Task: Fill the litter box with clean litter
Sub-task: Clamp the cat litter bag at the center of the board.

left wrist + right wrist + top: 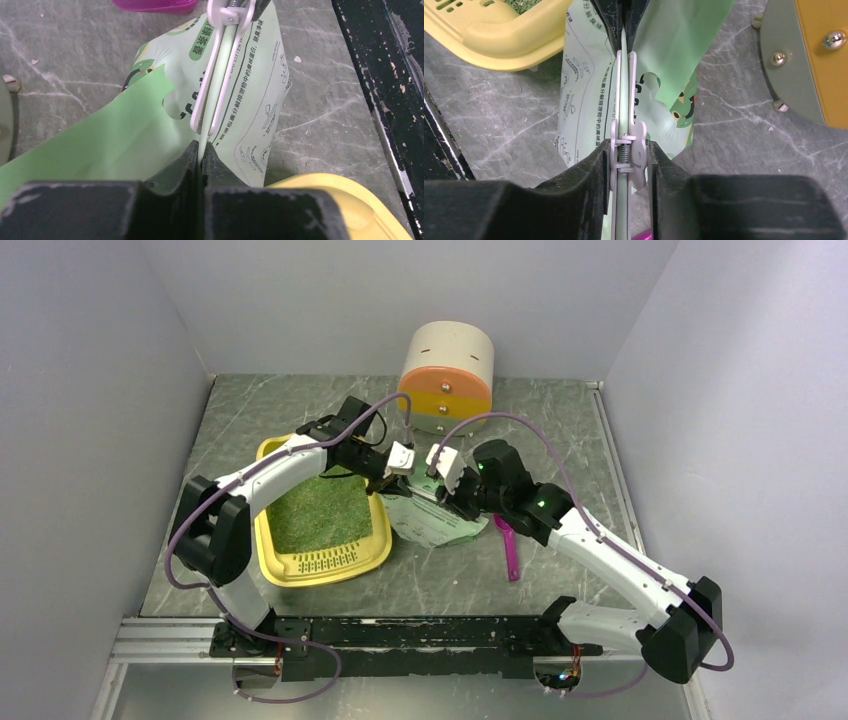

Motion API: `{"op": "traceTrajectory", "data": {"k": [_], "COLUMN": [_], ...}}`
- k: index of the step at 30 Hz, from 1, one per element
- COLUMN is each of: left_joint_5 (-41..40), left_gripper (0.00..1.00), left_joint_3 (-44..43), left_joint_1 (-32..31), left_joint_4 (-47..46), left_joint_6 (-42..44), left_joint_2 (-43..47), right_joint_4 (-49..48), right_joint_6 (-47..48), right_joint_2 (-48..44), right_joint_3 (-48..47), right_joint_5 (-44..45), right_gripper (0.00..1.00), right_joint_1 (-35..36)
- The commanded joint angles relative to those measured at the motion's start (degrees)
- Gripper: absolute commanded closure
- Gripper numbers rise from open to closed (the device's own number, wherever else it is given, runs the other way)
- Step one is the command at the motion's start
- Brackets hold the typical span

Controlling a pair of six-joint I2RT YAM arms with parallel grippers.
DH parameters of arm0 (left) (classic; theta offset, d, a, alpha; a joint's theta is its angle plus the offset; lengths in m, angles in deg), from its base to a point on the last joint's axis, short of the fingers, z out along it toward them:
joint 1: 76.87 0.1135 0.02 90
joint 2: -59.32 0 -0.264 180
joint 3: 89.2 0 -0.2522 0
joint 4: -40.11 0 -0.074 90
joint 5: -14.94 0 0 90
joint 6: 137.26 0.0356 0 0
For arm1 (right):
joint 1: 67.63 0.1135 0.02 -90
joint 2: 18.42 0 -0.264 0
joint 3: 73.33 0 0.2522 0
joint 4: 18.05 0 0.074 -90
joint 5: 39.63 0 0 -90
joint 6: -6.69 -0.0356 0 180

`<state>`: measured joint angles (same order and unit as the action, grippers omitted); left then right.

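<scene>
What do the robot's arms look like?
The left arm and right arm have white tube links and chunky black joints. A purple cable loops along each. Green lights glow on the right one. The left end effector and right end effector each have two blunt black fingers.

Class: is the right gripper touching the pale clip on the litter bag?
Touching. In the right wrist view the right gripper squeezes the clip from both sides.

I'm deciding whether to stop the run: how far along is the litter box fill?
Done, apparently: clean litter covers the floor of the litter box. In hand: the left end effector pinches the top edge of the litter bag while the right end effector squeezes a bag clip on it, likely sealing. Left: release the bag; top up if the layer is too thin.
</scene>
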<state>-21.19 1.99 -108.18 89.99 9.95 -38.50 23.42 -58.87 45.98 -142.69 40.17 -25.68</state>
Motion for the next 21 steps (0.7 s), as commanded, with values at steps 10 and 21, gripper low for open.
{"op": "traceTrajectory", "data": {"k": [10, 21], "left_joint_5": [4.4, 7.8], "left_gripper": [0.95, 0.95], "left_joint_3": [-1.5, -0.7], "left_joint_1": [0.4, 2.2], "left_joint_4": [0.3, -3.2], "left_joint_6": [0.8, -2.0], "left_joint_2": [1.6, 3.9], "right_joint_4": [-3.4, -0.8], "right_joint_6": [-0.9, 1.6], "right_joint_2": [-0.9, -1.8], "right_joint_3": [-0.2, -1.2], "right_joint_5": [2.9, -1.1], "right_gripper": [0.46, 0.92], "right_joint_1": [-0.1, -0.2]}}
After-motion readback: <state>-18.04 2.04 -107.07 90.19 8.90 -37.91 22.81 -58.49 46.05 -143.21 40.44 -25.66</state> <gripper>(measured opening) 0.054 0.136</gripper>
